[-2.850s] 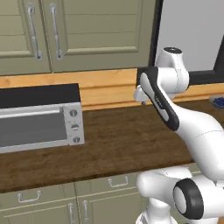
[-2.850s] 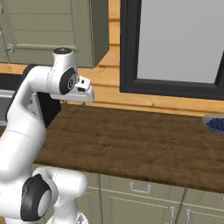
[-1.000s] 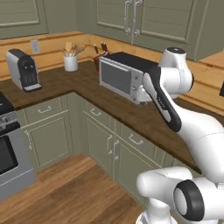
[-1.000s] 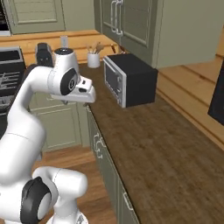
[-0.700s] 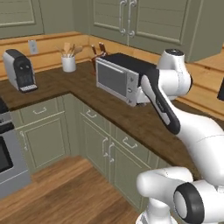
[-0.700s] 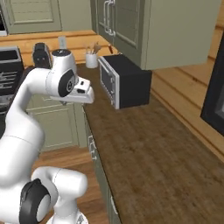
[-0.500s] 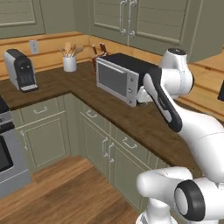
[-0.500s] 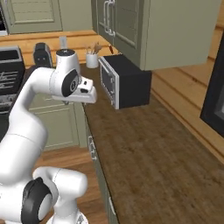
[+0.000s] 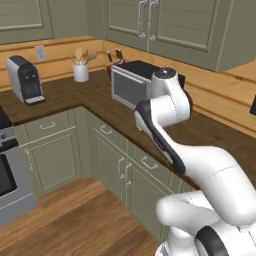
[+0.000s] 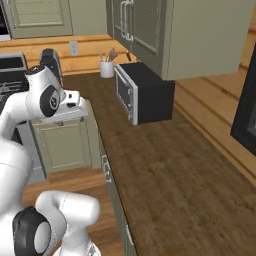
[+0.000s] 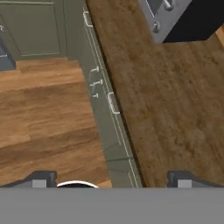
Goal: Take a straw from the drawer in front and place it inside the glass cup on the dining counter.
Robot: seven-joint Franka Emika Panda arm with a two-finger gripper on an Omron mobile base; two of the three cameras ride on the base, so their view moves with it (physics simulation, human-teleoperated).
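Jaws (image 11: 109, 181) stand wide apart, empty, above the table (image 11: 162, 100) edge by the microwave (image 10: 142, 92); drawer fronts (image 11: 113, 103) lie just beneath, none yet opened.

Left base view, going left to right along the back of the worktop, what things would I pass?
Coffee machine → white utensil crock → microwave, standing on the dark wood worktop.
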